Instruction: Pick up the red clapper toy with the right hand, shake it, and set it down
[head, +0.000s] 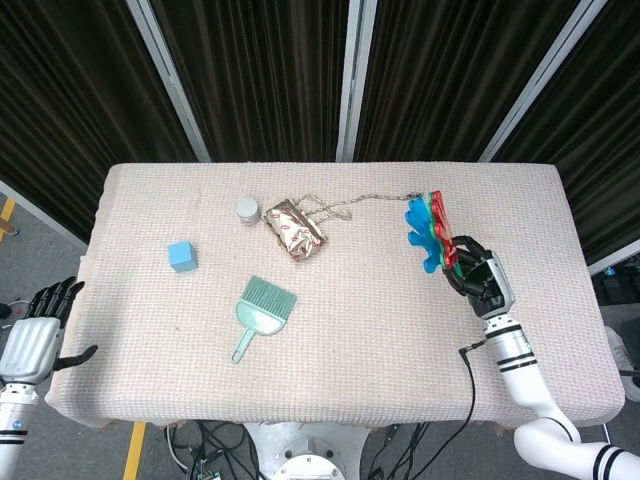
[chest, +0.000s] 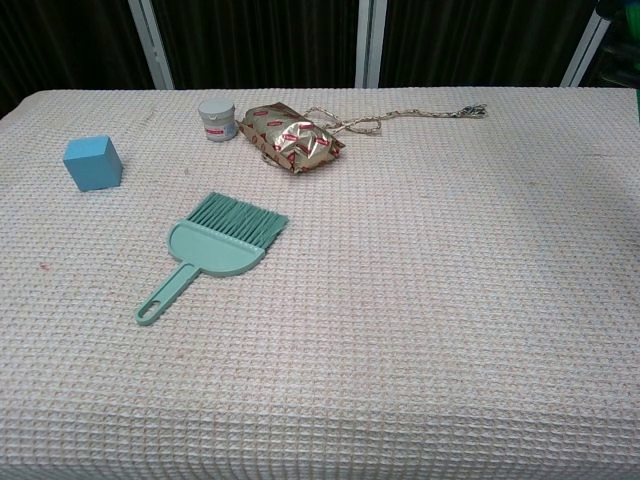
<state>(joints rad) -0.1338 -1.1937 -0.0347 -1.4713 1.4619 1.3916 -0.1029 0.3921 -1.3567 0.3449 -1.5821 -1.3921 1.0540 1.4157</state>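
The red clapper toy (head: 431, 231), with blue and green hand-shaped leaves, is held up above the right side of the table, seen edge-on in the head view. My right hand (head: 480, 280) grips its handle, fingers wrapped around it. In the chest view the toy and the right hand are almost wholly out of frame at the top right. My left hand (head: 36, 332) hangs off the table's left edge with fingers apart, holding nothing.
On the woven cloth table (head: 350, 340) lie a teal dustpan brush (chest: 208, 247), a blue cube (chest: 93, 162), a small white jar (chest: 217, 118), a foil snack bag (chest: 292, 136) and a thin chain (chest: 400, 116) at the back.
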